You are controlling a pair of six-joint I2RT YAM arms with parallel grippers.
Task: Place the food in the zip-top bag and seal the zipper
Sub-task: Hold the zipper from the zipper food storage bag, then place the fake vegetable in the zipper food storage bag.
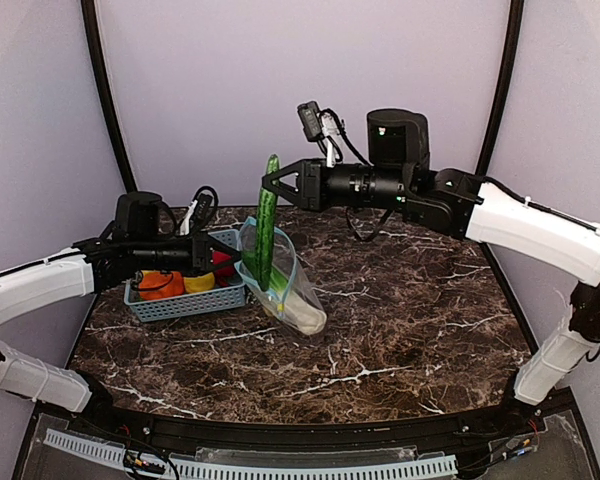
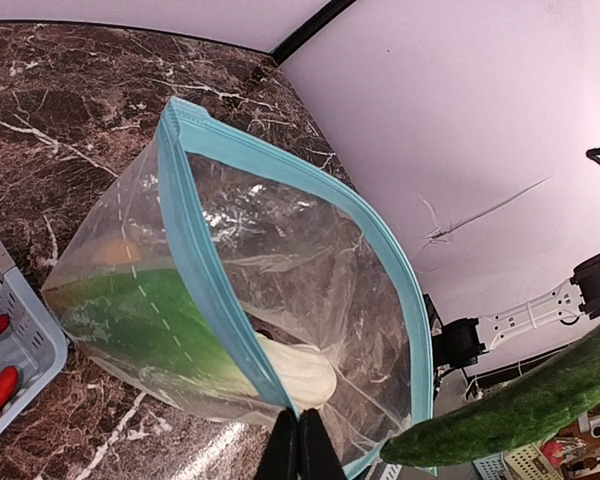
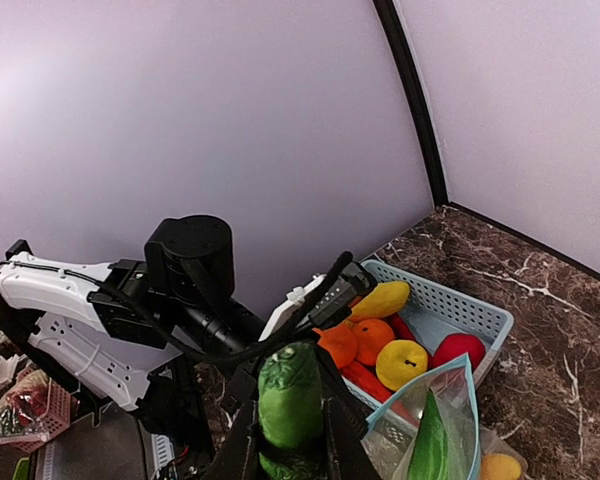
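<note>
The left gripper [image 2: 300, 445] is pinching the bag [image 1: 292, 288] with its jaws pressed together on the teal zipper [image 2: 195, 240], holding the mouth wide and tilted above the table [image 1: 410, 320]. A cabbage [image 2: 165, 322] is lying inside the bag. The right gripper [image 1: 268, 186] is clamping its jaws on the cucumber [image 1: 267, 228], which is standing nearly upright with its lower end dipping into the bag's mouth. Orange, yellow and red fruits [image 3: 400, 362] are sitting in the basket [image 1: 185, 303] just beside the bag.
</note>
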